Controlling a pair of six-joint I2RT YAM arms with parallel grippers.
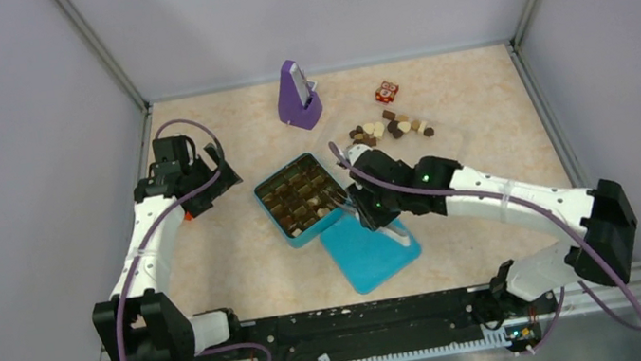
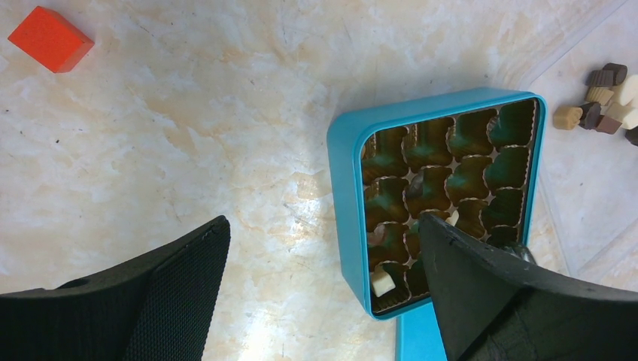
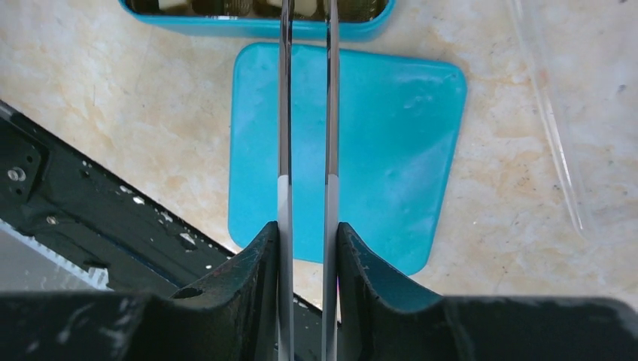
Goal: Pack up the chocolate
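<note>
**Finding 1, position.** The open teal box (image 1: 276, 214) sits mid-table. Its lid (image 3: 391, 150) lies flat just beside the box's near edge. The loose chocolate (image 1: 390, 127) is scattered farther back and to the right of the box, apart from it. The right arm is the nearer one to both box and scatter. The left arm stands off on the box's other side.

**Finding 2, tool.** The right gripper (image 3: 307, 233) is clamped on a pair of tweezers (image 3: 285, 113), its fingers pressed against the two metal blades. The blades run straight ahead from the fingers, across the lid and over the box rim, so the tool's long axis points from the lid into the compartments. They stand close and parallel, with a narrow gap between them. The tips pass out of the wrist view and are too small in the overhead view, so whether a piece is pinched there cannot be told.

**Finding 3, contents.** Several cups in the box are bare. A cream piece (image 2: 382, 283) sits in one cup near a corner.

**Finding 4, idle arm.** The left gripper (image 2: 322, 224) is spread wide, holds nothing, and hangs above the table at the box's left wall.

**Judgement.** If the tips are empty, the next fetch calls for swinging the tweezers back and to the right, toward the scatter. If they are loaded, the piece should be released into a bare cup
</note>
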